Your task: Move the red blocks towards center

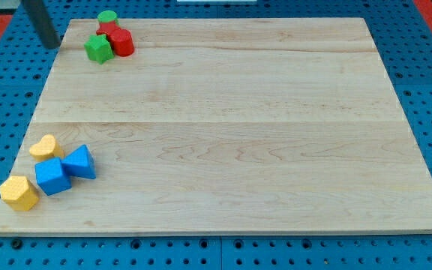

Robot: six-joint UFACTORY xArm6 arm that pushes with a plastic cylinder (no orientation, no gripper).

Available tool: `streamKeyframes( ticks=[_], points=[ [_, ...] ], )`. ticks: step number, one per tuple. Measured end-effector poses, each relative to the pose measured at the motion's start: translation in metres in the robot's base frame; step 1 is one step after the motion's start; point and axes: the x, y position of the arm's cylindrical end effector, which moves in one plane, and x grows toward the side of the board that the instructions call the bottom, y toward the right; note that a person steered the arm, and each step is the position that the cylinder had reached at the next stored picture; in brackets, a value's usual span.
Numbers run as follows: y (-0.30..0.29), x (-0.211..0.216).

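Camera view: my tip (52, 45) of the dark rod holds nothing, off the pale wooden board (223, 127) at the view's top left, near the red blocks (117, 38), which touch the green star-shaped block (97, 49) and green round block (108, 17).

Two block clusters (109, 37), view's left.

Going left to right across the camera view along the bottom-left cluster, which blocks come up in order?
Yellow block → yellow heart block → blue cube → blue triangular block. My tip is far off, near the view's top left.
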Motion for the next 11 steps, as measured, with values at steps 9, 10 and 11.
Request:
streamKeyframes(
  ticks=[9,10,11],
  points=[
    [0.141,0.116],
    [0.124,0.153],
    [0.067,0.117]
  ],
)
